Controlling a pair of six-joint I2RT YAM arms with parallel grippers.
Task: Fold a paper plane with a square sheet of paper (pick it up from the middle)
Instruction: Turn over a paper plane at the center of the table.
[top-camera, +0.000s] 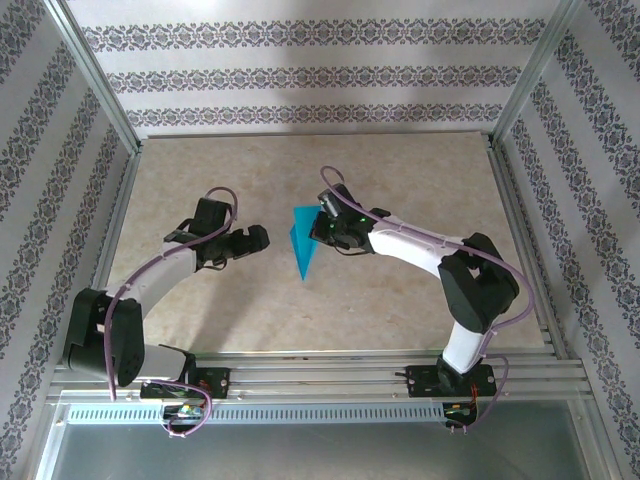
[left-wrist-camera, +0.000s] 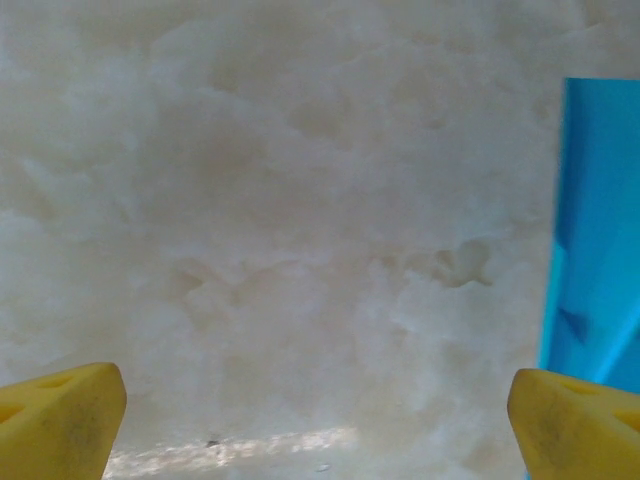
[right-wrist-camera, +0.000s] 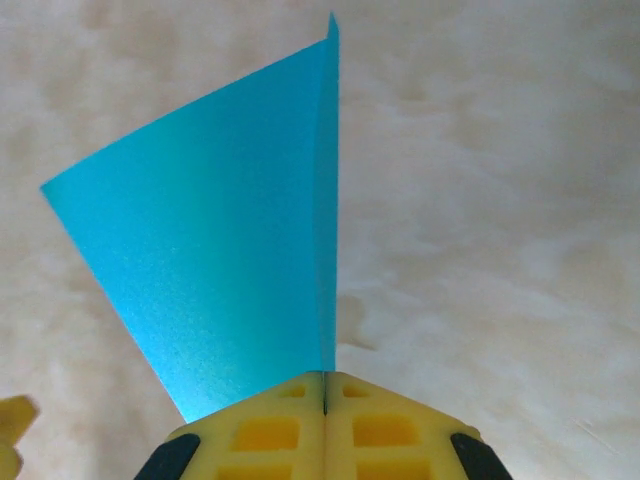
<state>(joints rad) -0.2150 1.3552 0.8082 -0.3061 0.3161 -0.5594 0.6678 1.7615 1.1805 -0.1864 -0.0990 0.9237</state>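
Paper plane (right-wrist-camera: 230, 230) in right gripper (right-wrist-camera: 325, 388)

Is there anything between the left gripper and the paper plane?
Nothing visible. Only bare table lies between the open left gripper and the paper plane, which the right gripper holds pinched.

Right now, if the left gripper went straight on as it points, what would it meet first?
Most likely the bare table, ahead between the fingers of the open left gripper. The paper plane, pinched in the shut right gripper, stands off to the right; probably missed, though depth is unclear.
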